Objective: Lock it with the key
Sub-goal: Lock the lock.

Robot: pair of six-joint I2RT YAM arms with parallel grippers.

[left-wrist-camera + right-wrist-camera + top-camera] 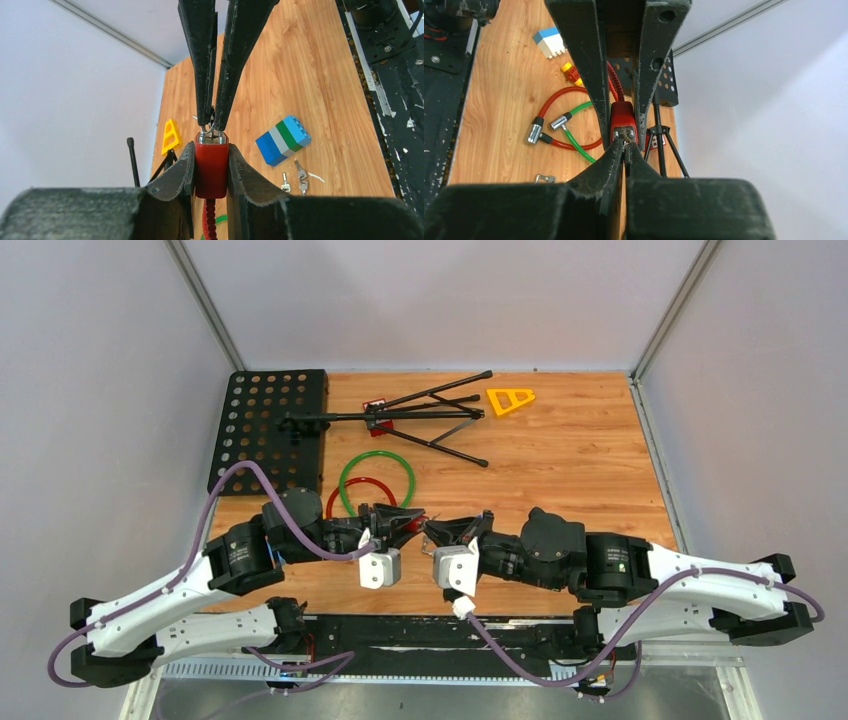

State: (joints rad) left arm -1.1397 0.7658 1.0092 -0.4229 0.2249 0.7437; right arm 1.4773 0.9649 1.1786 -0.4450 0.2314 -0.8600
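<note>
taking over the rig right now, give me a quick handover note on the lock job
Pincers: the left pincer is shut on the red lock, gripping its sides. The right pincer is shut on the key at the lock's end face.
Things: the red cable lies on the table, and its metal end is apart from the lock. The spare keys lie beside the striped block.
Done: the lock is held and the key is at the lock.
Left: I cannot tell whether the key is fully in or turned, so the turn probably remains.
</note>
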